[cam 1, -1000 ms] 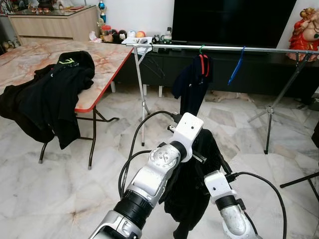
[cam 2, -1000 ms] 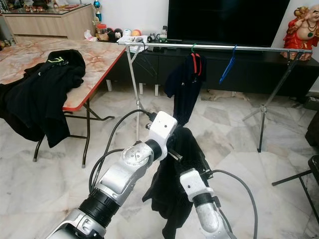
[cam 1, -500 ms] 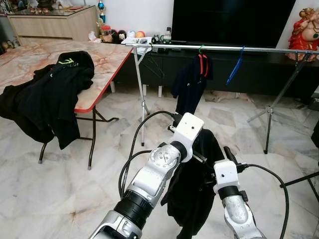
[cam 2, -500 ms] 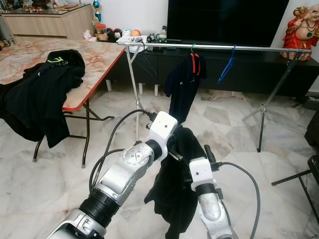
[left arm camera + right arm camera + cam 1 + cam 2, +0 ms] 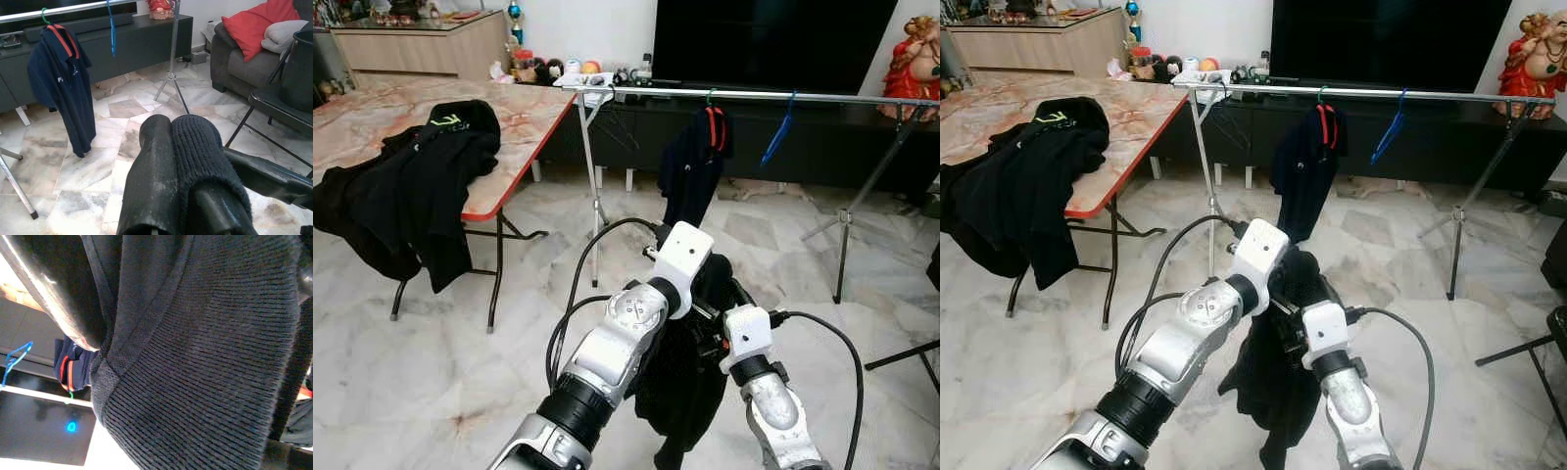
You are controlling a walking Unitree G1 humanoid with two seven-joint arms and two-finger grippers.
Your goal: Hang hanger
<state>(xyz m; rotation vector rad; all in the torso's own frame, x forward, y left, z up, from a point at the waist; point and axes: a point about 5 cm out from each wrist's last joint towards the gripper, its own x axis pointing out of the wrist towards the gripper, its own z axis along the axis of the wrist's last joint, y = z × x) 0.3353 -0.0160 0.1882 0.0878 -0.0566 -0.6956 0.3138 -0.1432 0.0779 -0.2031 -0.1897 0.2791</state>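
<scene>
The robot holds a dark garment (image 5: pixel 690 377) out in front of its chest, between both arms. The left gripper (image 5: pixel 183 147) is closed on the knit collar; in the left wrist view the cloth wraps one finger, which presses against the other. The right gripper (image 5: pixel 729 294) is up against the same cloth just beside it, pointing up and forward; whether its fingers are closed cannot be told, as they are buried in the fabric. The garment hangs straight down, long axis vertical, hem toward the floor (image 5: pixel 431 382). No hanger can be made out inside it.

The rail (image 5: pixel 744 94) lies ahead of and above both grippers, its long axis running left to right. A navy shirt (image 5: pixel 690 166) and a blue hanger (image 5: pixel 777 132) hang on it. Free rail lies between them and at the right, so the lift is likely up and forward.
</scene>
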